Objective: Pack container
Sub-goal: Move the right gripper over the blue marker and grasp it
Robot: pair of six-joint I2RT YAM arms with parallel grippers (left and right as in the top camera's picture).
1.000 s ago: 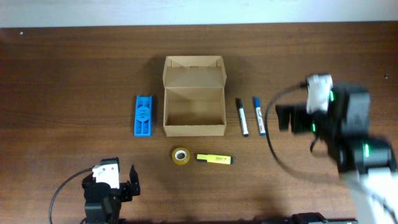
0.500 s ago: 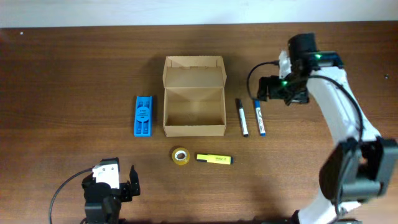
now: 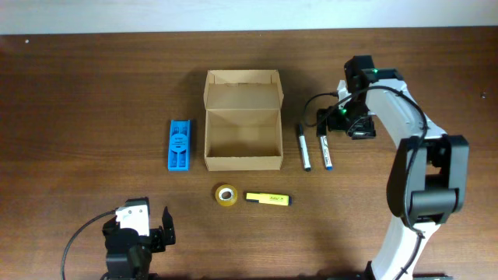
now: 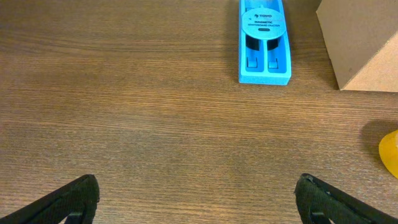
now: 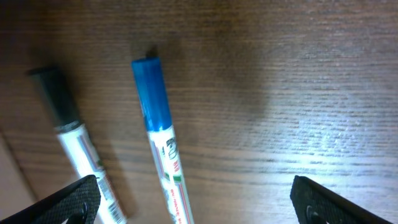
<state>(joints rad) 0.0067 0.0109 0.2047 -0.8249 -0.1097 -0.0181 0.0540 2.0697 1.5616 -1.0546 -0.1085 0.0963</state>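
Dark wood counter (image 3: 93,78), with bare room toward every edge. At its centre sits the container (image 3: 243,162), a tan cardboard box with its flap lid hinged back and only its bare floor showing. The right pincer (image 3: 327,124) hovers wide open and empty over a blue marker (image 3: 325,148), beside a black marker (image 3: 303,148). The left pincer (image 4: 196,202) gapes empty near the front edge. A blue block (image 3: 180,144) lies left of the box, with a yellow highlighter (image 3: 268,199) and a tape roll (image 3: 226,194) in front.

The left gripper (image 4: 198,200) is held low and level, its fingers (image 4: 68,200) spread wide. The right arm is stretched forward, the right gripper (image 3: 325,124) lowered near the surface, fingers parted, nothing gripped.
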